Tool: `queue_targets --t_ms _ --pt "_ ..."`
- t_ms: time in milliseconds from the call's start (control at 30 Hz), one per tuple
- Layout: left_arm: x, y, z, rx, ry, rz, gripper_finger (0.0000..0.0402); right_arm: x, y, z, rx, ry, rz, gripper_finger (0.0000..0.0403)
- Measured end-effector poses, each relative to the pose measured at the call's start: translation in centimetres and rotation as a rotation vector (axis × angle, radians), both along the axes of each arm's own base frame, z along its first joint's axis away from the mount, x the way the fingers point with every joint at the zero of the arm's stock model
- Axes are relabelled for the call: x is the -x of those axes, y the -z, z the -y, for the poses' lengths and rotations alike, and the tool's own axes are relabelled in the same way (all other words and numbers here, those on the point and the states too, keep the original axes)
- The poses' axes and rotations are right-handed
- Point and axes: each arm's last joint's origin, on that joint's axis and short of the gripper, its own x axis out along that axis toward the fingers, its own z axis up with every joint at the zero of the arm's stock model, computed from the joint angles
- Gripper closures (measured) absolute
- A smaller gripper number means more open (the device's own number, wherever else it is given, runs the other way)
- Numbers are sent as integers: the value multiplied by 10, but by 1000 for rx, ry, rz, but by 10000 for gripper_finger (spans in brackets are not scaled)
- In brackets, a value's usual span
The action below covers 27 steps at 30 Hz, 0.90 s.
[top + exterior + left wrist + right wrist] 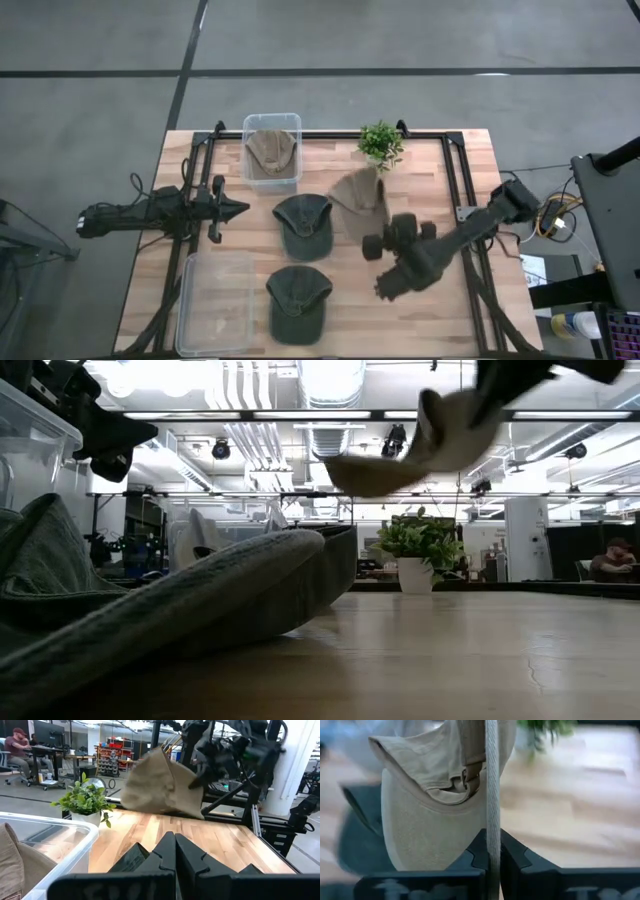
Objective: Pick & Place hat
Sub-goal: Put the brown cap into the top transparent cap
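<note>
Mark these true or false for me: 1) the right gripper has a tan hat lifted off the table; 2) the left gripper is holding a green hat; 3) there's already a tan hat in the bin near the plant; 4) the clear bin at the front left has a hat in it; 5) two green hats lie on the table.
1) True. The right gripper is shut on the tan hat, which hangs above the table in the low view.
2) False. The left gripper is shut and holds nothing, waiting at the left side.
3) True. A second tan hat lies in the back bin beside the plant.
4) False. The front bin shows no hat in it.
5) True. One green hat lies mid-table, another green hat nearer the front.
</note>
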Motion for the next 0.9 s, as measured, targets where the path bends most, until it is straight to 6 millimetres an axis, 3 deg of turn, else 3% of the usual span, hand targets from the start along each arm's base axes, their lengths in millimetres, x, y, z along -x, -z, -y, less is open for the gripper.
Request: queue_targets --t_ms 233,600,900 --pt "0 0 0 0 0 0 402 -15 -30 41 62 9 185 390" --pt "0 0 0 0 1 0 402 -74 -62 100 111 -98 394 390" --pt "0 0 0 0 4 0 402 -116 -64 149 127 -165 557 390"
